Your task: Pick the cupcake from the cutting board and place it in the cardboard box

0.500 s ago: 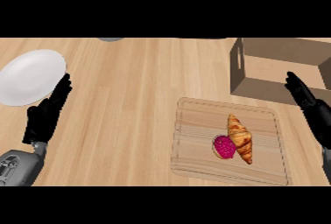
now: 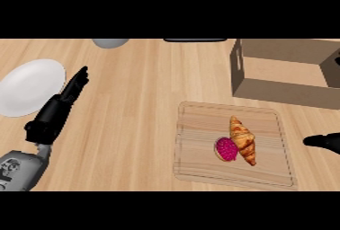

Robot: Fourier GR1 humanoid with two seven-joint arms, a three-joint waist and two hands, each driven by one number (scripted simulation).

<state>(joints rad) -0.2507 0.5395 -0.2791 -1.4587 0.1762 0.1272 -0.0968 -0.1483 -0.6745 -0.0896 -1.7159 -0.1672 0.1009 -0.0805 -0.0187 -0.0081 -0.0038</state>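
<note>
Cupcake (image 2: 226, 148) touching croissant (image 2: 243, 139) on cutting board (image 2: 199, 134); left robot hand (image 2: 61, 105) released, right robot hand (image 2: 324, 142) unclear.

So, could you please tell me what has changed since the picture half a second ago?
The right hand has dropped from beside the cardboard box to the cutting board's right edge, mostly out of view. It holds nothing. The left hand has also moved; the cupcake, croissant and plate are unchanged.
</note>
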